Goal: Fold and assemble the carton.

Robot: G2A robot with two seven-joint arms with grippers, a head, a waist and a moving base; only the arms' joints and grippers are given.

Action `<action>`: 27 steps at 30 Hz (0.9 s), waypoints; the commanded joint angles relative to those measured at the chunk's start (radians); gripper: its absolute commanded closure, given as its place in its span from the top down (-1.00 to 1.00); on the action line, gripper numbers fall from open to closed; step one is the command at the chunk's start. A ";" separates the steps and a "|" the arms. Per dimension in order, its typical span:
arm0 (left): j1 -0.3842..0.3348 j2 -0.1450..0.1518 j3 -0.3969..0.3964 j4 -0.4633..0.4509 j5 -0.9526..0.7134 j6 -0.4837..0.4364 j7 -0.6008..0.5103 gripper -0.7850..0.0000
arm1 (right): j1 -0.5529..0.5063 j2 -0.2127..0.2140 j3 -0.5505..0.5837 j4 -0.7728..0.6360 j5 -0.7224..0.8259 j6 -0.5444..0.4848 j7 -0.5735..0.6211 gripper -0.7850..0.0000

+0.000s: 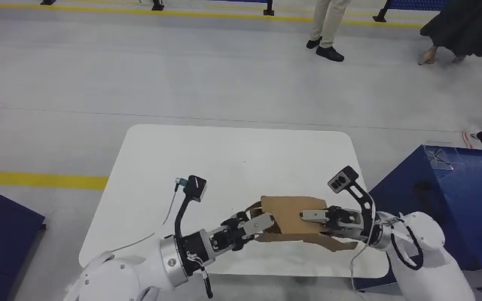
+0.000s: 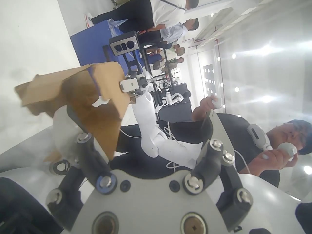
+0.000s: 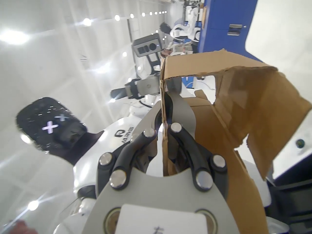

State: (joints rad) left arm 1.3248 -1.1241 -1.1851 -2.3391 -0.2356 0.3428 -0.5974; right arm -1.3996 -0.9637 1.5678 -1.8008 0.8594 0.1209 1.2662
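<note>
Over white table [image 1: 226,150], right end effector [image 1: 309,216] clamps carton [image 1: 286,206]; left end effector [image 1: 260,221] gapes alongside.

Pale grey floor [image 1: 226,68] all round, yellow line [image 1: 53,180] at 9 o'clock. White rounded table [image 1: 226,150] at centre. Blue cabinet [image 1: 433,188] at 3 o'clock. Overhead, rows of bright ceiling lamps [image 3: 87,22].

Top view: above the arms, looking down on the table [image 1: 226,158]; carton [image 1: 292,213] low in frame, centre-right, at middle distance.
Left wrist view: just behind the left gripper [image 2: 141,113], looking along its fingers; carton close.
Right wrist view: just behind the right gripper [image 3: 164,103]; carton very near.
Shared: all three show the carton; each wrist view shows the other gripper beyond it.
</note>
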 commanded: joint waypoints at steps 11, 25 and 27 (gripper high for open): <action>-0.018 0.027 -0.096 0.064 0.003 0.092 -0.217 1.00 | 0.082 -0.011 -0.047 0.115 0.245 0.058 0.178 -1.00; -0.132 0.019 0.070 0.136 0.085 0.169 -0.220 1.00 | 0.077 -0.013 -0.059 0.058 0.201 0.019 0.157 -1.00; -0.148 0.018 0.078 0.151 0.079 0.182 -0.219 1.00 | 0.075 -0.013 -0.048 0.052 0.215 0.013 0.156 -1.00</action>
State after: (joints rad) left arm 1.1853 -1.1059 -1.1115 -2.1954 -0.1538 0.5188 -0.8166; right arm -1.3238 -0.9763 1.5127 -1.7459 1.0657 0.1375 1.4232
